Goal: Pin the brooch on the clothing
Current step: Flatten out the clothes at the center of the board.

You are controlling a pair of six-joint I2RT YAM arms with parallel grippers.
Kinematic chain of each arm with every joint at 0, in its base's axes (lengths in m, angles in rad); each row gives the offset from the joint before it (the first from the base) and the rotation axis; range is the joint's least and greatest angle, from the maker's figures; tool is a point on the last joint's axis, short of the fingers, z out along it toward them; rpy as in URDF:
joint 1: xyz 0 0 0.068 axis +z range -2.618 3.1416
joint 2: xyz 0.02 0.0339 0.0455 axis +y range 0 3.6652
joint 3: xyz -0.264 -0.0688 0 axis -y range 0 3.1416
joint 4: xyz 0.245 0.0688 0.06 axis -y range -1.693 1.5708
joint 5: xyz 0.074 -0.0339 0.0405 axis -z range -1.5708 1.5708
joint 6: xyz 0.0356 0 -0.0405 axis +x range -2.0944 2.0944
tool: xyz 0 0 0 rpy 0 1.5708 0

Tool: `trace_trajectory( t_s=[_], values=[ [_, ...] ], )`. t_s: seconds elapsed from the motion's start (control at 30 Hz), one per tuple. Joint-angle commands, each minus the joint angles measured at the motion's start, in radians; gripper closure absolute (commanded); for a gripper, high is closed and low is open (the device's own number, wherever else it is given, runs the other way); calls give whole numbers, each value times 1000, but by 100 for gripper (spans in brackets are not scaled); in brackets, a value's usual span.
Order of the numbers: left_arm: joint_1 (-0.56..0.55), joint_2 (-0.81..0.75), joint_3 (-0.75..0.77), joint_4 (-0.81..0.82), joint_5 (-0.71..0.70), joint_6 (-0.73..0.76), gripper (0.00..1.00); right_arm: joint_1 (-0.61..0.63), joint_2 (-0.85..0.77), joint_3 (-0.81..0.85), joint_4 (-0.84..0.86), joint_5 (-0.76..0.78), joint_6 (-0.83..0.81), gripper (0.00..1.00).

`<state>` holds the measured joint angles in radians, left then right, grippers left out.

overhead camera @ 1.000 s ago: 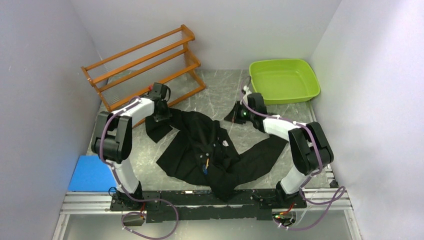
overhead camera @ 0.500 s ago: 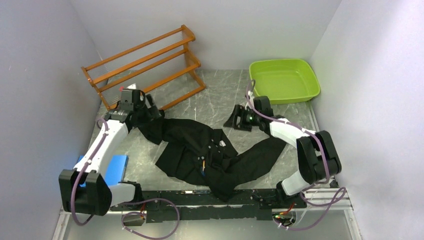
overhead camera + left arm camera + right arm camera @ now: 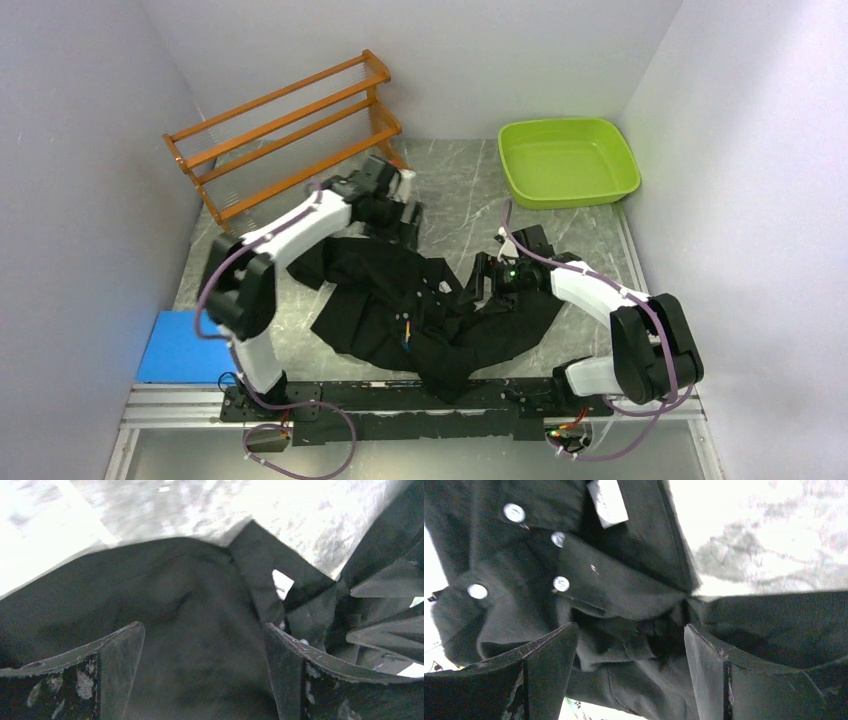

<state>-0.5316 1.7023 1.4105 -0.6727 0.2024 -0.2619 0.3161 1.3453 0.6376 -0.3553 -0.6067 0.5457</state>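
Left fingers (image 3: 117, 652) and right fingers (image 3: 546, 655) have moved in over the shirt (image 3: 380, 290), both agape and empty; only the right-wrist view resolves four buttons (image 3: 561, 583).

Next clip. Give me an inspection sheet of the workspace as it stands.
Surface: grey marbled table.
Job's things: black shirt crumpled mid-table, collar and white label showing; brooch not clearly made out.
Clutter: wooden rack far left; green tub far right, empty; blue pad near left.
Grippers: left gripper and right gripper both open over the shirt, holding nothing.
Cables: purple cables looped along both arms.
Surroundings: plain pale walls.
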Motion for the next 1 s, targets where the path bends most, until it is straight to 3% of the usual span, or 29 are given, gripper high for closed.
trace_trajectory(
  t_s=[0.0,0.17,0.27,0.33,0.47,0.5,0.73,0.83,0.97],
  values=[
    [-129,181,151,-43,94,161,8,3,1,-31,-134,21,-24,19],
    [-200,362,264,-73,59,200,13,4,32,-84,-25,-72,19,27],
    [-219,416,271,-70,21,212,24,6,78,-65,84,-147,66,43],
    [-223,438,277,-82,-19,211,42,6,109,-35,112,-185,77,54],
    [-223,408,280,-94,-114,195,94,0,107,57,76,-176,56,93],
    [-221,387,282,-94,-140,185,97,-4,102,90,47,-161,40,98],
    [-199,224,307,-88,-273,118,98,-46,60,356,-124,8,-90,100],
    [-131,179,332,-70,-241,70,95,-71,89,479,-123,101,-116,100],
    [27,144,341,40,-88,-31,93,-108,182,657,-82,208,-145,100]
  ],
)
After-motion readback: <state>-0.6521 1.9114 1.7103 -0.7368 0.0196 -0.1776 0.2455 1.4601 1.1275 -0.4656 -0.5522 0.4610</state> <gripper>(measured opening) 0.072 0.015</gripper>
